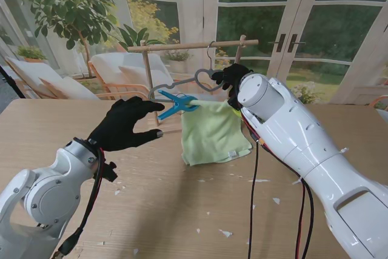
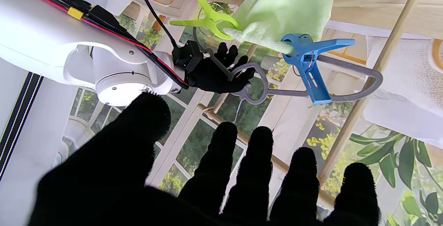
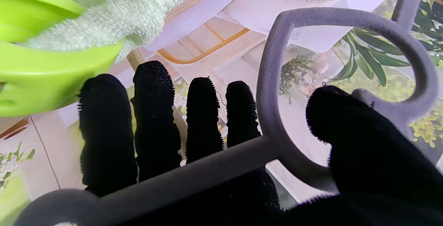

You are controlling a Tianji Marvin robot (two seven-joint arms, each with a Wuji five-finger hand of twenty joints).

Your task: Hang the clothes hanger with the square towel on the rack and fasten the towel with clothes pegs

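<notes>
- While the grey clothes hanger [image 1: 182, 83] hangs by its wire hook from the wooden rack [image 1: 182, 45], the green square towel [image 1: 212, 131] is draped over its lower bar, with the towel's bottom edge down near the table [image 1: 182, 210].
- Blue peg [image 1: 177, 105]: clamped on the towel's left end, over the hanger bar; handles point toward the left hand.
- Green peg [image 2: 207, 20]: clamped on the towel's other end, beside the right hand; clearest in the left wrist view.
- Left hand [image 1: 124, 124]: gloved, holding nothing, fingers straight and spread apart. Fingertips sit just short of the blue peg's handles; contact cannot be confirmed.
- Right hand [image 1: 232, 77]: gloved, at the hanger's heart-shaped neck. In the right wrist view the four fingers [image 3: 155, 115] lie side by side behind the hanger's bar, thumb on the near side of the loop; the hand is partly open and opening at the hanger.
- Small white scraps [image 1: 225, 233] are scattered on the table top.
</notes>
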